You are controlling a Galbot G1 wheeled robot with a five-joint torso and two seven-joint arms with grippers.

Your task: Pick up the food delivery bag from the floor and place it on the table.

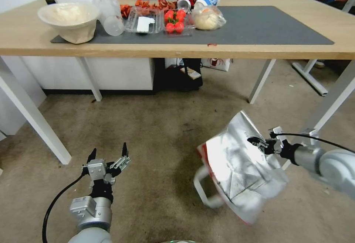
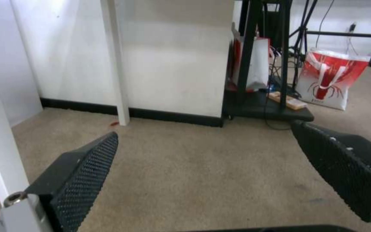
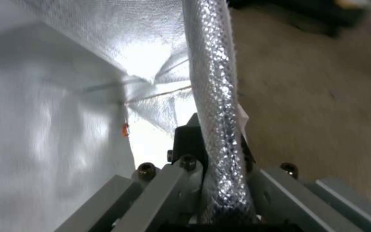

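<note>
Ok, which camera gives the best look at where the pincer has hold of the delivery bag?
The right wrist view: the right pincer is clamped on the foil rim of the food delivery bag, seen close up. The head view shows the whole bag tilted, the pincer small. The left wrist view faces floor.

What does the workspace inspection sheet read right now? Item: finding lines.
Surface: table with grey mat, right half bare.
Job's things: food delivery bag above the floor, tilted, foil lining showing.
Clutter: bowls, tomatoes, food packs on the mat's left.
Grippers: right gripper shut on bag wall; left gripper open, low, idle.
Cables: black leads along both arms.
Surroundings: red-white bag under the table.
</note>
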